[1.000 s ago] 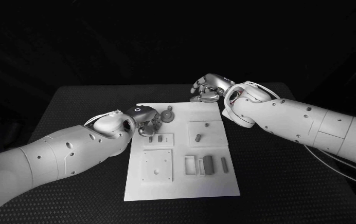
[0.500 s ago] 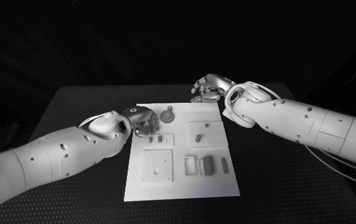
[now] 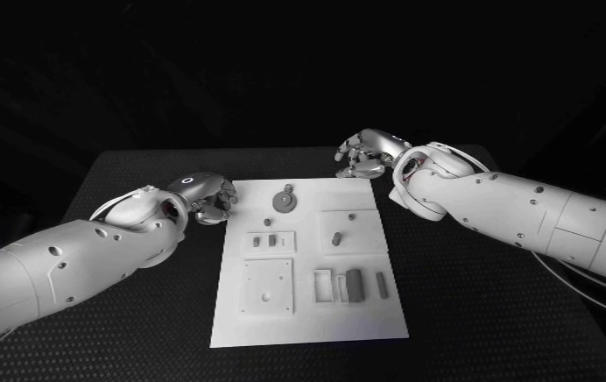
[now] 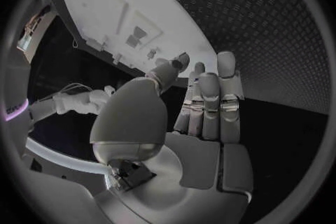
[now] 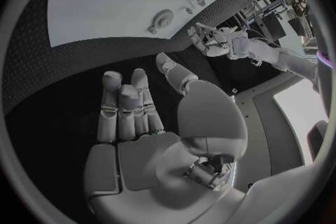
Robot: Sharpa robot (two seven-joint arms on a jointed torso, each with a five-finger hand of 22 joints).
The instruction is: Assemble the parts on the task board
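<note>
While the black counter (image 3: pixel 139 312) carries everything, the white task board (image 3: pixel 309 316) lies in its middle, long side running away from the robot. On the board, small grey parts sit in their places: a round part with a stem (image 3: pixel 285 200) near the far edge, two short pieces (image 3: pixel 264 242) in a square recess, two pegs in the neighbouring square, and a row of upright bars (image 3: pixel 355 282) toward the near right. Off the board's far left corner, the left robot hand (image 3: pixel 208 200) hangs above the counter, fingers curled side by side and holding nothing. Beyond the board's far right corner, the right robot hand (image 3: pixel 366 154) hovers likewise empty, fingers loosely extended.
</note>
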